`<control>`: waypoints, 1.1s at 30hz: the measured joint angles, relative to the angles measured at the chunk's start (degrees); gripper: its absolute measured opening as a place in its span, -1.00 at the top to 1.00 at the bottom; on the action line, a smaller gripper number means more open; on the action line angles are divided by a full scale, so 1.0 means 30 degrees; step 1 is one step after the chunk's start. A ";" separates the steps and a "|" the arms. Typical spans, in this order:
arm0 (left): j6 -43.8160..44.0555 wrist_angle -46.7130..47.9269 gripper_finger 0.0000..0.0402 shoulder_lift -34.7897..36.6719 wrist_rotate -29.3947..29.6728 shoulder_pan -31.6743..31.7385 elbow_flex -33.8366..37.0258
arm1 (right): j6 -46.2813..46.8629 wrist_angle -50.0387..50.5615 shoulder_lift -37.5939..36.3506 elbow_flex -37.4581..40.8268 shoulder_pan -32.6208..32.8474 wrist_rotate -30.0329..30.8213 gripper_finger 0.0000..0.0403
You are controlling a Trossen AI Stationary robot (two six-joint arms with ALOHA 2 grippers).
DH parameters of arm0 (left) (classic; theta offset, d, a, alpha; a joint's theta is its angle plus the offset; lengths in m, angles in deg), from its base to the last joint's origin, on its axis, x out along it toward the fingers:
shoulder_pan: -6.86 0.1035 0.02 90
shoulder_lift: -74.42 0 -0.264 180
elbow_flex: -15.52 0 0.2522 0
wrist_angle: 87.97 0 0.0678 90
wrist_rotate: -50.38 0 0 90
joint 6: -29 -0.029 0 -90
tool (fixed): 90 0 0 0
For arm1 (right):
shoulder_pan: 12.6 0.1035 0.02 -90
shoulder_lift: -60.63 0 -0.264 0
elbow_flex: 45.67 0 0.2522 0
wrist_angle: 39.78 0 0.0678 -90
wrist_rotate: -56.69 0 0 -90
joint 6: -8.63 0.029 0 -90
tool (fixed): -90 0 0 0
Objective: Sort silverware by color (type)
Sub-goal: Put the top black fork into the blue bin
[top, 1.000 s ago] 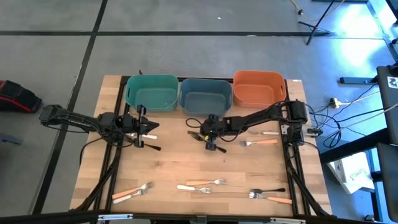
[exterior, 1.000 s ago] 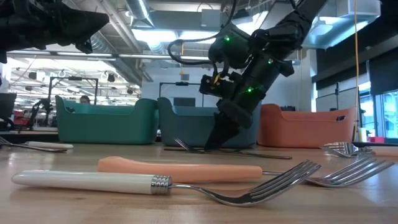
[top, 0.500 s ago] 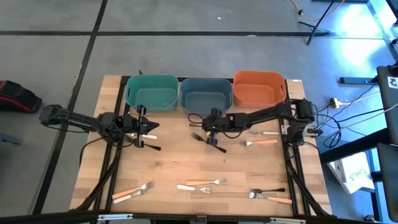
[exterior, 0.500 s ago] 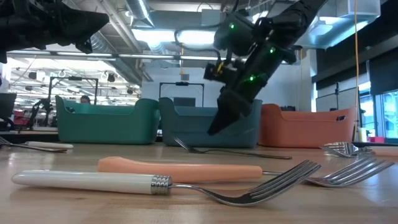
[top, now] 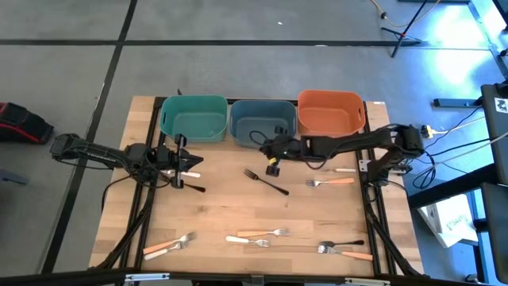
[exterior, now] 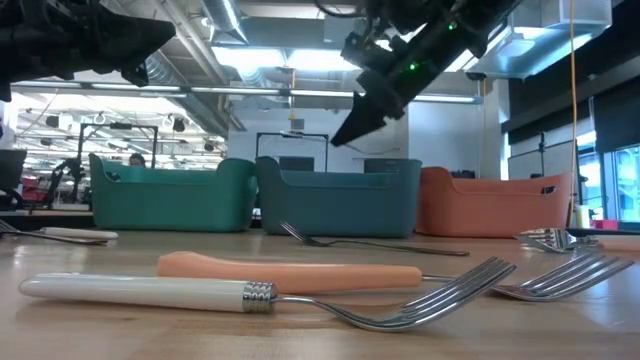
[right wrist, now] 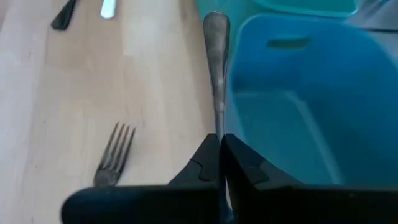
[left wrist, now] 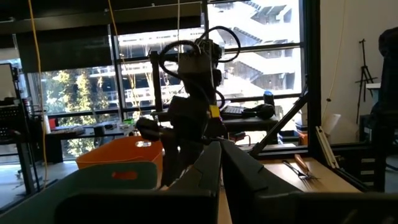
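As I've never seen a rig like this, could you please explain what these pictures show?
Two dark robot arms work at a wooden table. One picture looks straight down, one looks level across the tabletop, and one comes from a camera on each wrist. At the back stand a teal bin, a blue bin and an orange bin. Small forks lie scattered on the wood, among them a black fork near the middle. The right arm reaches to the blue bin's front edge. In its wrist picture its jaws are shut on a slim grey utensil pointing forward. The left arm waits in front of the teal bin, jaws shut; I can't tell whether it holds anything.
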 joint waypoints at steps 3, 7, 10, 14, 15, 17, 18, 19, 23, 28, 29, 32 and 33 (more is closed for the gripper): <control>0.0000 0.0004 0.96 0.0000 0.0000 0.0010 0.0000 | -0.0121 -0.0358 -0.0441 0.0000 -0.0553 -0.0026 0.98; -0.0007 -0.0001 0.96 0.0000 0.0000 0.0003 0.0000 | -0.0127 -0.1073 -0.0465 -0.0007 -0.1633 -0.0068 0.98; -0.0007 0.0001 0.96 0.0000 0.0000 0.0003 0.0000 | -0.0522 -0.1283 -0.0462 -0.0007 -0.2620 -0.0835 0.98; -0.0015 -0.0001 0.96 0.0001 0.0001 0.0006 0.0000 | -0.0459 -0.1661 -0.0455 -0.0007 -0.3856 -0.1498 0.98; -0.0015 0.0000 0.96 0.0000 0.0004 0.0003 0.0000 | -0.0456 -0.1970 -0.0455 -0.0007 -0.4125 -0.1751 0.98; -0.0015 0.0004 0.96 0.0007 0.0000 0.0003 0.0000 | -0.0443 -0.2612 -0.0331 -0.0015 -0.4535 -0.2215 0.98; -0.0018 -0.0004 0.96 0.0000 0.0007 0.0003 0.0000 | -0.0426 -0.2771 -0.0291 -0.0015 -0.4722 -0.2474 0.98; -0.0015 0.0003 0.96 0.0000 0.0007 0.0003 0.0000 | -0.0429 -0.2832 -0.0263 -0.0015 -0.4888 -0.2667 0.97; -0.0019 -0.0004 0.96 0.0007 0.0007 0.0003 0.0000 | -0.0411 -0.3191 0.0067 -0.0044 -0.5399 -0.3206 0.97; -0.0023 0.0004 0.96 0.0005 0.0078 0.0003 0.0000 | -0.0400 -0.3044 0.0946 -0.0032 -0.5673 -0.3237 0.97; -0.0029 0.0008 0.96 0.0001 0.0085 0.0010 0.0000 | -0.0401 -0.3045 0.1154 -0.0031 -0.5681 -0.3229 0.97; -0.0029 0.0011 0.96 0.0004 0.0080 0.0010 0.0000 | -0.0404 -0.3042 0.1776 -0.0029 -0.5673 -0.3058 0.97; -0.0029 0.0004 0.96 0.0007 0.0080 0.0009 0.0000 | -0.0404 -0.3048 0.1951 -0.0036 -0.5673 -0.3051 0.97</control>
